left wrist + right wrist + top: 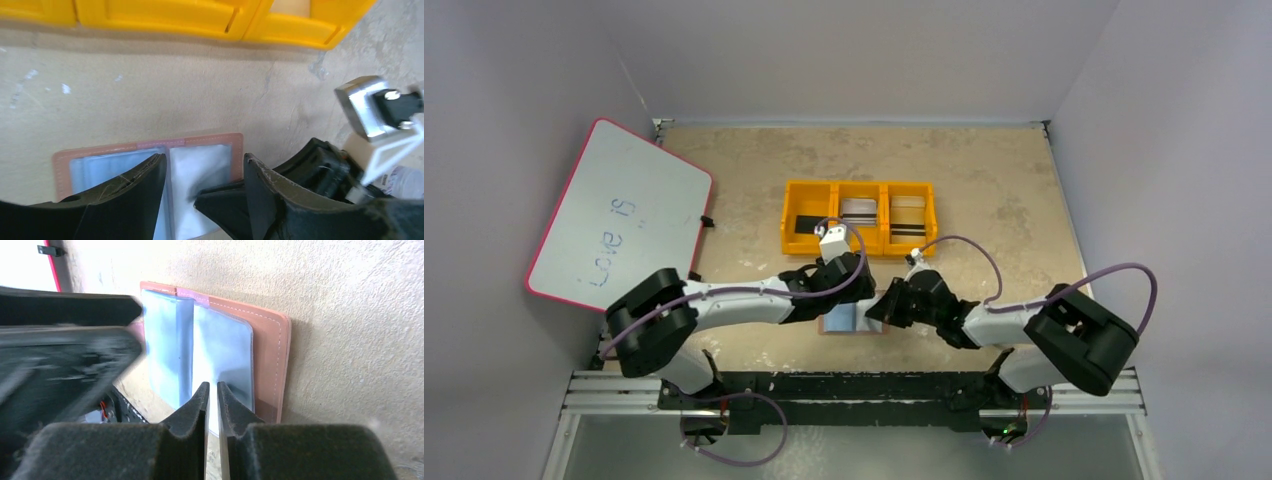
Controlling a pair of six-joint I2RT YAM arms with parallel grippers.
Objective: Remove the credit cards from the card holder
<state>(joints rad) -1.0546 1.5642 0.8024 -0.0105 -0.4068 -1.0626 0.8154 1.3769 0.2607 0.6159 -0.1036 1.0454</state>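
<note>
Card holder (852,320) lies spread flat, inside up, near the front edge of the counter (984,180), between the two arms and just in front of an orange tray (860,184). Its tan leather border frames two pale blue-grey panels (200,160) side by side, with a seam between them.

The left tool (204,165) hangs low over it with fingers (135,195) well apart. One finger is over the left panel and the other is at the right panel's outer edge. The right tool (211,387) reaches in from the other side, its fingers drawn nearly together with only a thin slit between them. Their tips sit at the edge of one panel, and whether they pinch a card there cannot be told. In the left wrist view that dark tip shows over the right panel, in the gap between the left tool's fingers.

The tray has three compartments in a row, each with a flat item inside: dark in the left one, pale with a dark stripe in the other two. A red-rimmed whiteboard (619,215) bearing handwriting stands by the left wall, beside the counter.
</note>
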